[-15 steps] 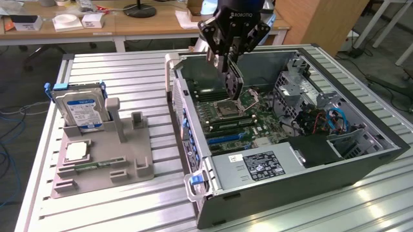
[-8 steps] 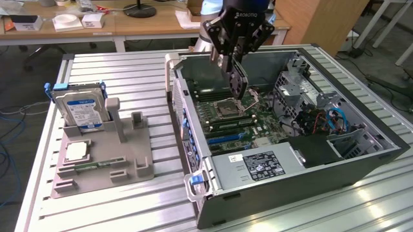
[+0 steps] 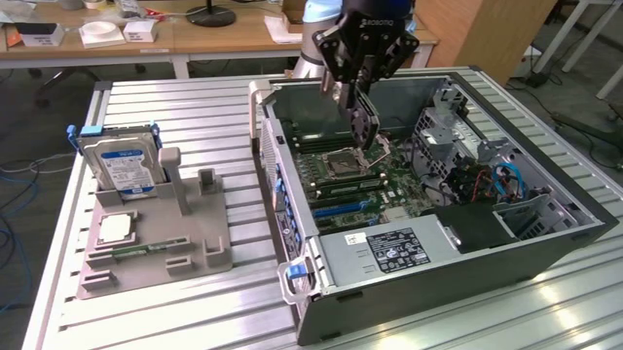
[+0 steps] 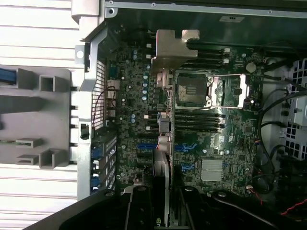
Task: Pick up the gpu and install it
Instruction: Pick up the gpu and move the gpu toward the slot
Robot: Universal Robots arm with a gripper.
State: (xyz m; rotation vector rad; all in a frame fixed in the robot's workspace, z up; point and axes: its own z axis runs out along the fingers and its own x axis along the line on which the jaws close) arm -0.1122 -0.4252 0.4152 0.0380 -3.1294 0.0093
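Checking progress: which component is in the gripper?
The gpu, held above the motherboard; the hard drive and memory stick sit in the grey rack.

Lab, slatted aluminium workbench (image 3: 175,109), open computer case (image 3: 438,299), cluttered desks (image 3: 233,40)

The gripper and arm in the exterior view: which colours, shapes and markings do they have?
The gripper is black, with a blocky body that bears small white lettering and two jointed linkage fingers that narrow toward their tips. The arm behind it is a silver-grey tube with a light blue joint cap.
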